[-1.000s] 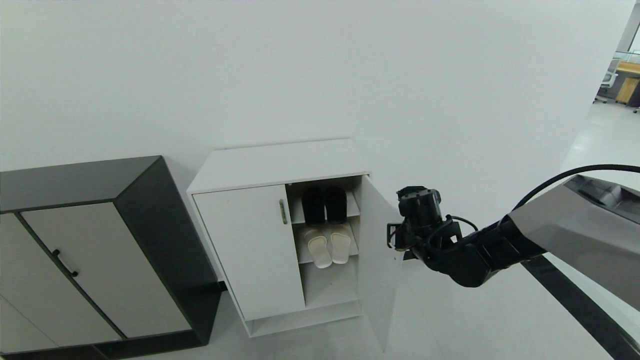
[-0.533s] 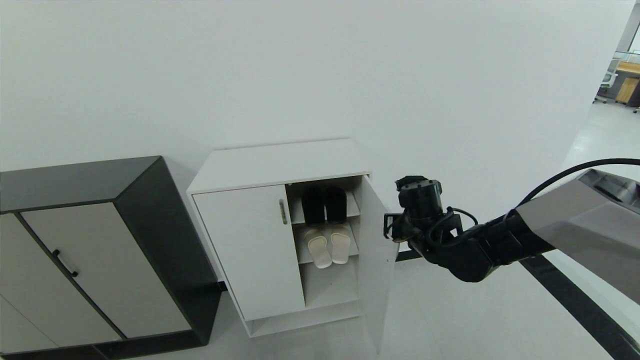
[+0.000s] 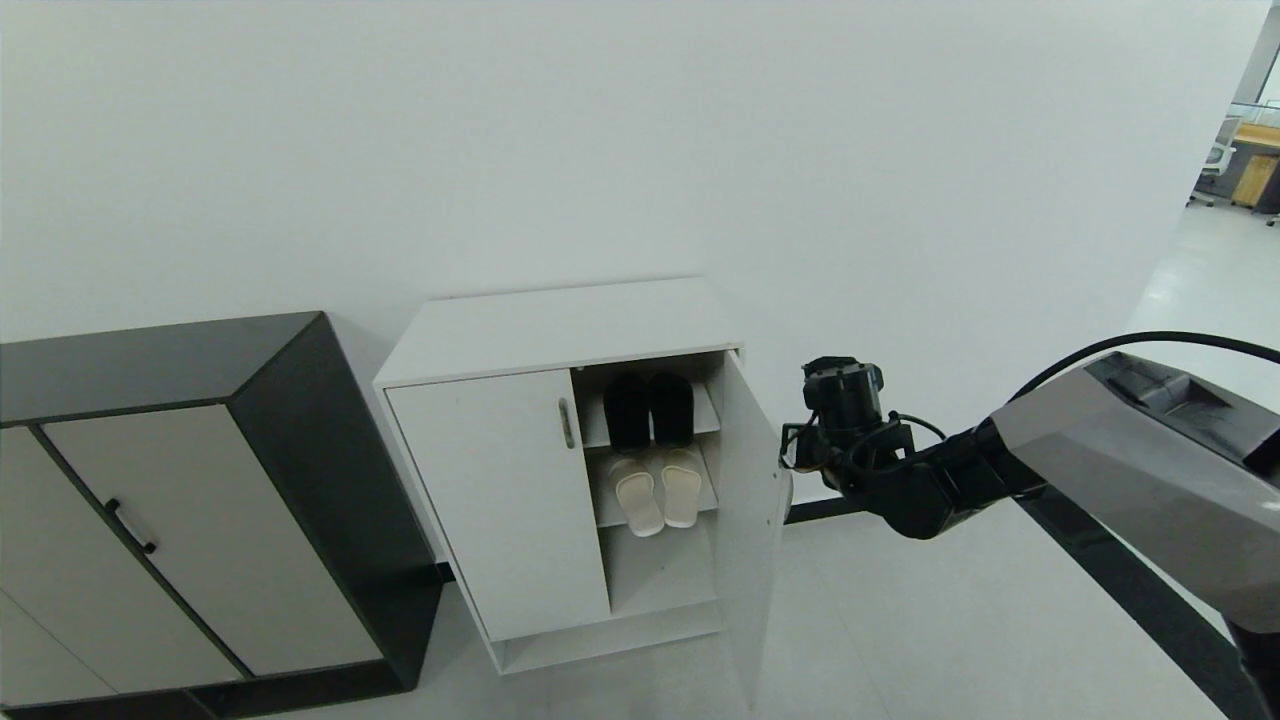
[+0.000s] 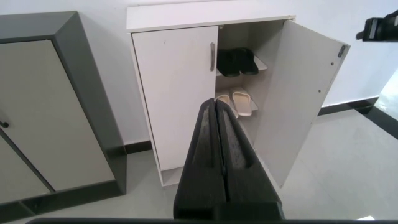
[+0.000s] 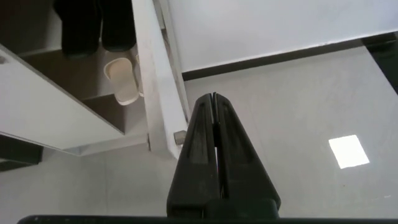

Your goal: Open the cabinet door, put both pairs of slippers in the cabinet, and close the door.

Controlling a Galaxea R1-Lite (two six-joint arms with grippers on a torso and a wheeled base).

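Two fingers of right gripper [image 5: 213, 99] pressed together, beside open door [image 5: 161, 87] (outer face).

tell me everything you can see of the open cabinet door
The door is a plain white flat panel, laminated board by its look, hinged on the right side of the cabinet. It stands upright and swung well out, leaving the cabinet's right half open. A small metal fitting, probably its handle, sits on the outer face near the free edge. The right gripper, fingers shut, is close beside that outer face; whether it touches cannot be told.
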